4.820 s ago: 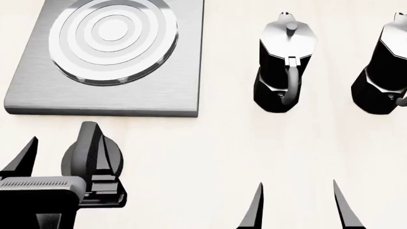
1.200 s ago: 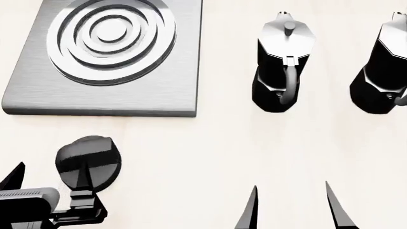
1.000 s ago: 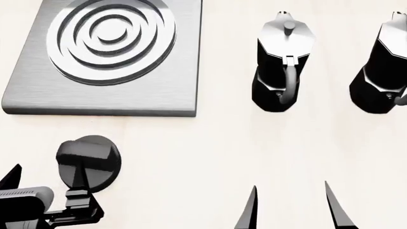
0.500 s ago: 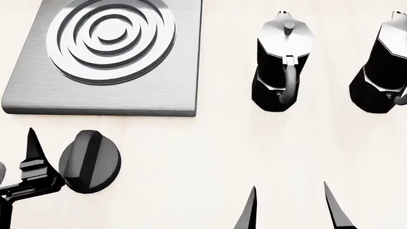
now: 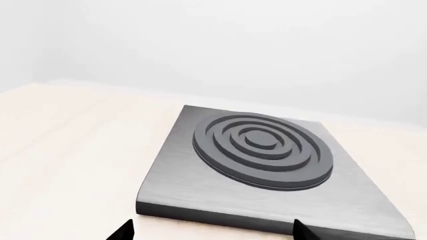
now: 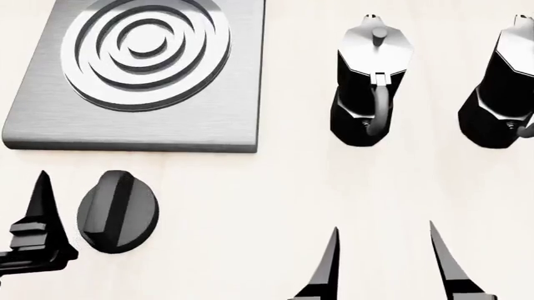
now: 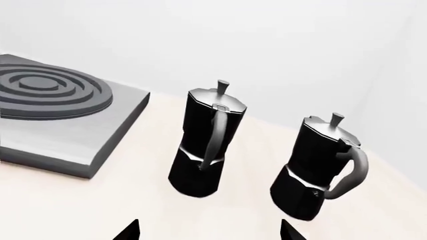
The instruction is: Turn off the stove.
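Observation:
The stove's brushed-grey plate (image 6: 209,119) lies at the back left, its round burner (image 6: 146,50) showing dark concentric rings. The black ridged knob (image 6: 117,211) sits apart in front of the plate, its ridge nearly upright in the head view. One left finger (image 6: 42,203) stands just left of the knob, not touching it. In the left wrist view the left gripper (image 5: 213,234) is open, facing the plate (image 5: 200,190) and burner (image 5: 263,150); the knob is out of that view. The right gripper (image 6: 384,250) is open and holds nothing.
Two black-and-silver moka pots (image 6: 371,87) (image 6: 501,87) stand on the pale counter right of the stove, handles toward me. In the right wrist view the two pots (image 7: 203,145) (image 7: 320,170) are ahead of the right gripper (image 7: 208,232). A white wall backs the counter.
The burner rings went from pale to dark. The left gripper let go of the knob and moved off to its left. The right fingertips rose slightly in the head view.

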Motion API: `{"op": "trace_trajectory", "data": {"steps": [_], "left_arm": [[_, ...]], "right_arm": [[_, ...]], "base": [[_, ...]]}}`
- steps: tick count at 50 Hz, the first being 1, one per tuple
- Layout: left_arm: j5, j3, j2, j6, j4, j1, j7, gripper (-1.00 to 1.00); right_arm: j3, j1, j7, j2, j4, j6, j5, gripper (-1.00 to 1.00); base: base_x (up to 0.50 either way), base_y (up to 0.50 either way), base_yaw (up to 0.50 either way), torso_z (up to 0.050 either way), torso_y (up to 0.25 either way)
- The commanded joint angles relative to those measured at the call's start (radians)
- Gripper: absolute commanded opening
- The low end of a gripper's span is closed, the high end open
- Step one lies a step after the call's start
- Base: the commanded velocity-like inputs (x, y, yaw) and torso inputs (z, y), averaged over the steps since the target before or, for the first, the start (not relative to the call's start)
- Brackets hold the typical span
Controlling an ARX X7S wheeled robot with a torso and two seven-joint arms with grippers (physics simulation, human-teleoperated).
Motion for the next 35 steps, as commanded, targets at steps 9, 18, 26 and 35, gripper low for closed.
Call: {"op": "trace_trajectory", "data": {"steps": [9, 18, 26, 35], "left_arm": [[-0.043, -0.041, -0.041, -0.003, 0.117, 0.046, 0.053, 1.0], [-0.032, -0.038, -0.05, 0.005, 0.151, 0.055, 0.052, 1.0], [-0.039, -0.043, -0.058, 0.004, 0.169, 0.053, 0.049, 1.0], [-0.044, -0.046, -0.062, 0.002, 0.179, 0.05, 0.044, 1.0]], "right_arm": [[0.038, 0.089, -0.027, -0.016, -0.058, 0.073, -0.01, 1.0], [0.039, 0.114, -0.029, -0.013, -0.079, 0.098, -0.008, 1.0], [0.037, 0.136, -0.032, -0.014, -0.084, 0.109, -0.004, 1.0], [0.034, 0.164, -0.035, -0.015, -0.093, 0.128, -0.001, 1.0]], "base": [[0.0, 0.0, 0.0, 0.0, 0.0], [0.0, 0.0, 0.0, 0.0, 0.0], [0.0, 0.0, 0.0, 0.0, 0.0], [0.0, 0.0, 0.0, 0.0, 0.0]]}}
